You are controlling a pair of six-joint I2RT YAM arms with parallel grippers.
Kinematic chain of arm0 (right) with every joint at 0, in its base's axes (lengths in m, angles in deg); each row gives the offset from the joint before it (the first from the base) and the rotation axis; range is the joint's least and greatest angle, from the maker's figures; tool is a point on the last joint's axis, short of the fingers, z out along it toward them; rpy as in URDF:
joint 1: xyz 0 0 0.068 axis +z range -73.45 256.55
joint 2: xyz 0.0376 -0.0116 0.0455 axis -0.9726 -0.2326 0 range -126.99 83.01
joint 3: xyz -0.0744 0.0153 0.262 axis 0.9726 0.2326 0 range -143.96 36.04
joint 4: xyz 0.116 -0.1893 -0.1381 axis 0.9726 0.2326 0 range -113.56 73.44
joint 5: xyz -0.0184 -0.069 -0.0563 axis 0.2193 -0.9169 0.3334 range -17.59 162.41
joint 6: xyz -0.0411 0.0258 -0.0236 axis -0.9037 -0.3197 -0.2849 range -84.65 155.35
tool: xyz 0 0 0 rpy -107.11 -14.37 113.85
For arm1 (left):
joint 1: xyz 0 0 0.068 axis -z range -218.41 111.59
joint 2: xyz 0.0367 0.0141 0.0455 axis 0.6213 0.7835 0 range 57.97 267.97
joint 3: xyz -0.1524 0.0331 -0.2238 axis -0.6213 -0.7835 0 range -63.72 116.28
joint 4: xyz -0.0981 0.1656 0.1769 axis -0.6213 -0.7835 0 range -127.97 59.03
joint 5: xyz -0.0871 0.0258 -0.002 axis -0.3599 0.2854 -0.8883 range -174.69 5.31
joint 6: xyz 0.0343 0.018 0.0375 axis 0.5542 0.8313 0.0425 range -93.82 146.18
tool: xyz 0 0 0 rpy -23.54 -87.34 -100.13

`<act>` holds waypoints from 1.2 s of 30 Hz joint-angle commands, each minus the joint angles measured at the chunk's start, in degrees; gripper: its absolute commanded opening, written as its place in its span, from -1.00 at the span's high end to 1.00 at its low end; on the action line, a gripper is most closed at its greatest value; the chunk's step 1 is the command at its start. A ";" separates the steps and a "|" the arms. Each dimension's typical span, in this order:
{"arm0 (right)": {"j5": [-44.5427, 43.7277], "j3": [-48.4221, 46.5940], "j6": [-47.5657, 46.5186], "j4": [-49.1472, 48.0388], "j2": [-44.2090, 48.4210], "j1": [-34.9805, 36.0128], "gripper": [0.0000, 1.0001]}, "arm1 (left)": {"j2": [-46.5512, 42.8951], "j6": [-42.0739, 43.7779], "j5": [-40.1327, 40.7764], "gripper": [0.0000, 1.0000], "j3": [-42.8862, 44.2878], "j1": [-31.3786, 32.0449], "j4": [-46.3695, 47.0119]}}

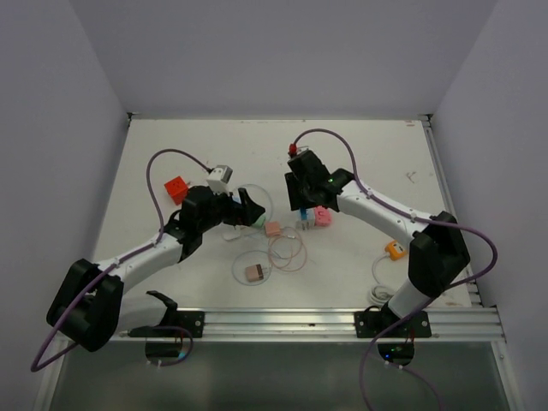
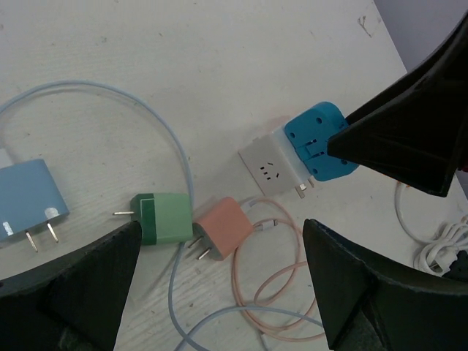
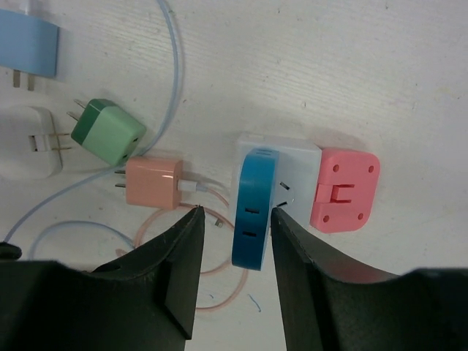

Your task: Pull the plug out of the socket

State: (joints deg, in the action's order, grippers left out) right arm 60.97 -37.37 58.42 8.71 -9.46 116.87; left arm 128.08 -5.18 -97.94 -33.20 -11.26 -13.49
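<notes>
A white socket block (image 3: 284, 159) lies on the table with a blue plug (image 3: 252, 208) on one face and a pink plug (image 3: 345, 189) on another. Metal prongs show at the socket block's edge. My right gripper (image 3: 234, 216) is open and straddles the blue plug, with a gap left of the plug and the right finger (image 3: 292, 241) close beside it. In the top view the right gripper (image 1: 304, 202) hangs over the socket cluster (image 1: 313, 216). My left gripper (image 2: 221, 241) is open above a green charger (image 2: 164, 218) and a peach charger (image 2: 225, 227), left of the socket block (image 2: 267, 170).
A light blue charger (image 2: 25, 201) and its cable lie at the left. A peach cable coil (image 2: 270, 292) lies under the left gripper. An orange cube (image 1: 175, 188), a white adapter (image 1: 221, 177), a brown charger (image 1: 253, 273) and an orange item (image 1: 394, 249) are scattered around.
</notes>
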 commanded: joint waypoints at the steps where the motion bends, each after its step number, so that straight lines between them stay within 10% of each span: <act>1: -3.76 -3.06 1.71 4.11 -2.54 1.08 0.11 | -0.76 4.45 1.13 -0.89 0.68 1.32 6.69; 6: -4.29 -4.55 1.98 5.17 -5.18 1.35 0.22 | 0.20 8.41 1.39 -0.89 0.50 3.34 11.26; 15: -6.05 -4.55 -3.46 6.05 -2.55 1.35 1.00 | 4.42 16.85 -0.54 -0.96 -4.50 9.83 26.29; 36: 8.00 -0.16 -10.85 1.84 12.03 1.26 1.00 | 5.39 31.09 12.20 -0.99 -5.30 21.71 28.84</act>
State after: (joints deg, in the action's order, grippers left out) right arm 64.44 -38.55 49.53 14.46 -1.26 117.91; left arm 133.89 21.95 -89.09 -38.57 9.55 10.35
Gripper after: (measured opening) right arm 0.237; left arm 0.994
